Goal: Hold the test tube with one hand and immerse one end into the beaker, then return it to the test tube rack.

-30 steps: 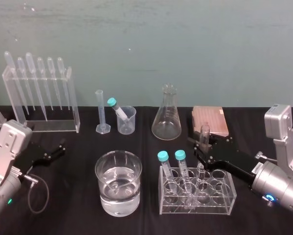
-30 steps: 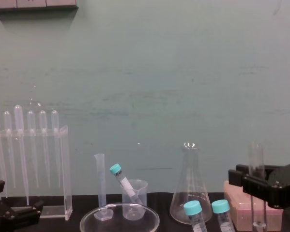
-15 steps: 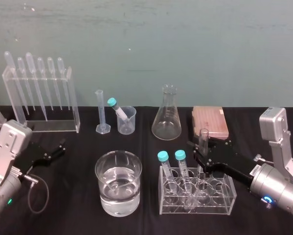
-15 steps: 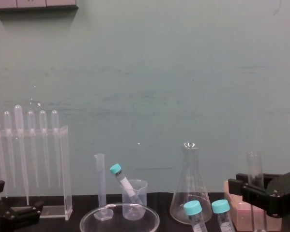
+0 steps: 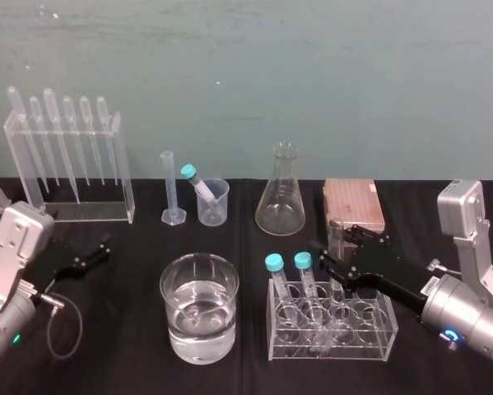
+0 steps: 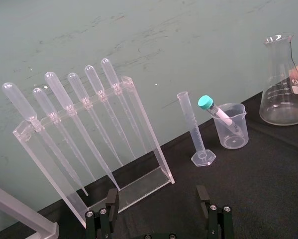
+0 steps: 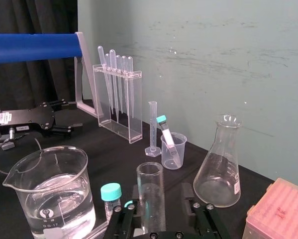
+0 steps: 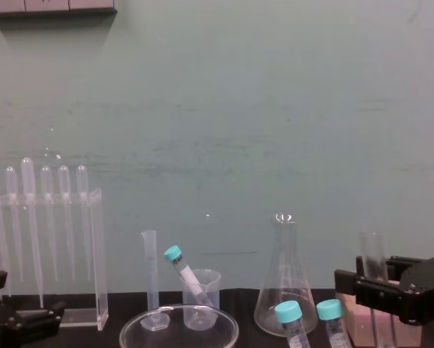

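Right hand (image 5: 339,273) jaws open around the test tube (image 5: 335,237), which stands upright between them, its lower end inside the clear test tube rack (image 5: 361,346). Left gripper (image 5: 86,257) is parked, jaws apart.

Chemistry-type lab bench; black-covered table (image 5: 123,271) loaded with labware: acrylic stand of pipettes (image 5: 65,177), graduated cylinder (image 5: 169,185), conical flask (image 5: 282,197), small beaker (image 5: 215,206), wide glass vessel of water (image 5: 199,309); clear tube rack (image 5: 369,325) holding teal-capped tubes (image 5: 273,267); plain teal wall (image 5: 312,74) behind
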